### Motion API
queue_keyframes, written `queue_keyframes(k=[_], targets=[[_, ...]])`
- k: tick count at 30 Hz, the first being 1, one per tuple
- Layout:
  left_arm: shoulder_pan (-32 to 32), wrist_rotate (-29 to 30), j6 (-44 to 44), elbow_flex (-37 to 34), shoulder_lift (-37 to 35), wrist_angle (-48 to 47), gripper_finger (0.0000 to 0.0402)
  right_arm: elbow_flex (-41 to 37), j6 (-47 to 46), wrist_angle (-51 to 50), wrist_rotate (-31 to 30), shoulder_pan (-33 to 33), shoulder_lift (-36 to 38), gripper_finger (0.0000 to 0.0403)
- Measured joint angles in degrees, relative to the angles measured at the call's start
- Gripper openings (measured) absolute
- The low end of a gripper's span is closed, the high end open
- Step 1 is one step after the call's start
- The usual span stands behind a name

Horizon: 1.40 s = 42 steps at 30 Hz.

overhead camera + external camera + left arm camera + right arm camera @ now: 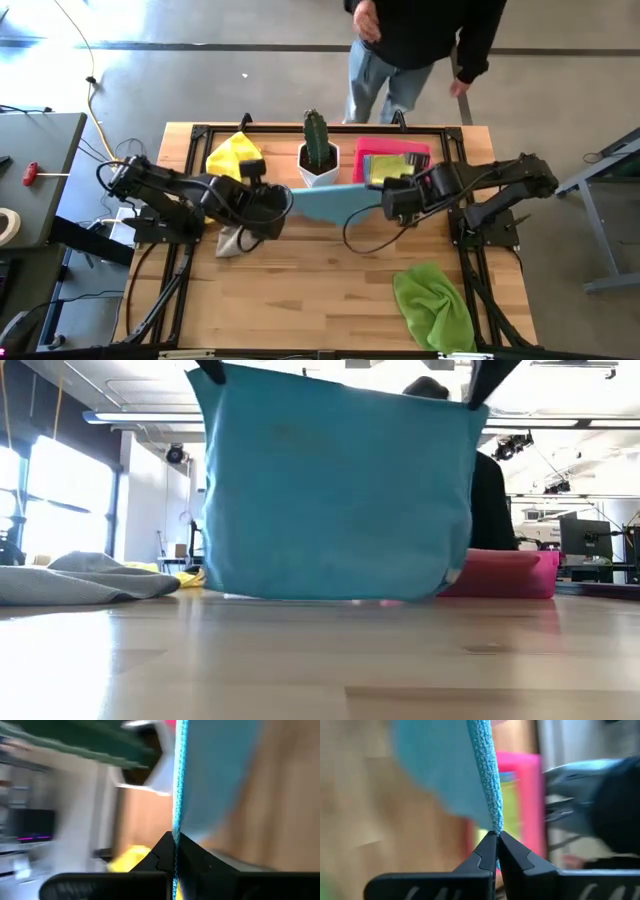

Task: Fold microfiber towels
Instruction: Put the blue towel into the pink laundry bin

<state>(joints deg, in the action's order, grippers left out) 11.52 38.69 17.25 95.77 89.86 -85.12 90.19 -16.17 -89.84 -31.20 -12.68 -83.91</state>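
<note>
A light blue microfiber towel (325, 203) hangs spread between my two grippers over the middle of the table, broad face toward the near edge (335, 490). My left gripper (290, 200) is shut on its upper left corner, my right gripper (385, 205) on its upper right corner. A yellow towel (233, 155) lies crumpled at the far left. A grey one (232, 240) lies under my left arm, and a lime green one (432, 305) at the near right. A folded yellow-green towel (392, 168) lies in the pink tray (362, 150). My left gripper pinches the blue towel's upper left corner (176, 827) between its two fingers, slanting down from the table's left. The towel hangs below the fingers. My right gripper pinches the upper right corner (494, 822) the same way, slanting down from the right. The top edge (340, 385) runs nearly straight between the corners. The lower edge (330, 596) reaches about table height; whether it touches, I cannot tell.
A white pot with a cactus (318, 155) stands just behind the hanging towel, the pink tray to its right. A person (420, 40) stands at the table's far edge. Bare wood shows across the near middle of the table (320, 290).
</note>
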Motion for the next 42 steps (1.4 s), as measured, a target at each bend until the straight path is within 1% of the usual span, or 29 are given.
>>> queue_keyframes(k=[4,6,8,10,12,15,18,21,24,26,28,33,35,42], targets=[[3.4,-11.0,3.7,-0.5,1.7,3.4,0.0,0.0,-7.4,0.5,9.0,-3.9,-1.6,0.0002],[5.7,-14.7,6.3,-0.6,4.0,4.4,0.0,-0.1,-11.0,1.2,12.0,-6.6,-3.2,0.0002],[8.5,-16.6,8.4,-0.6,6.6,4.4,0.0,-1.2,-14.2,3.1,14.4,-9.7,-5.2,0.0002],[11.2,-17.5,10.7,-0.6,9.6,4.8,0.0,-3.9,-15.5,7.0,17.1,-12.6,-6.9,0.0002],[13.7,-18.3,11.8,-0.6,13.4,5.7,0.0,-7.8,-15.8,12.3,19.4,-15.4,-8.7,0.0002],[16.9,-18.6,12.7,-0.6,18.8,6.9,0.0,-14.2,-16.3,20.7,21.2,-19.0,-10.9,0.0002],[19.0,-20.1,13.7,-0.6,23.3,8.3,0.0,-19.5,-17.4,29.5,24.0,-21.4,-11.7,0.0002],[20.0,-25.2,13.7,-0.6,26.2,11.1,0.0,-23.8,-18.3,38.6,29.2,-22.5,-11.8,0.0002],[20.1,-30.4,12.5,-0.6,27.1,15.3,0.0,-25.9,-18.3,42.6,32.4,-22.6,-11.8,0.0002],[20.1,-32.4,11.2,-0.6,27.1,17.5,0.0,-26.2,-17.8,42.9,32.5,-22.5,-11.8,0.0002],[19.9,-33.1,10.6,-0.6,27.0,18.3,0.0,-26.2,-16.4,42.4,31.3,-22.0,-11.8,0.0002],[18.4,-33.3,10.2,-0.5,26.3,16.0,0.0,-26.1,-11.5,41.4,27.7,-20.3,-11.8,0.0002],[17.7,-31.9,10.2,-0.5,26.4,13.3,0.0,-26.1,-10.2,40.5,25.2,-19.3,-11.8,0.0002],[15.3,-26.0,10.6,-0.5,26.4,8.3,0.0,-26.1,-4.0,35.3,17.3,-15.1,-11.8,0.0002]])
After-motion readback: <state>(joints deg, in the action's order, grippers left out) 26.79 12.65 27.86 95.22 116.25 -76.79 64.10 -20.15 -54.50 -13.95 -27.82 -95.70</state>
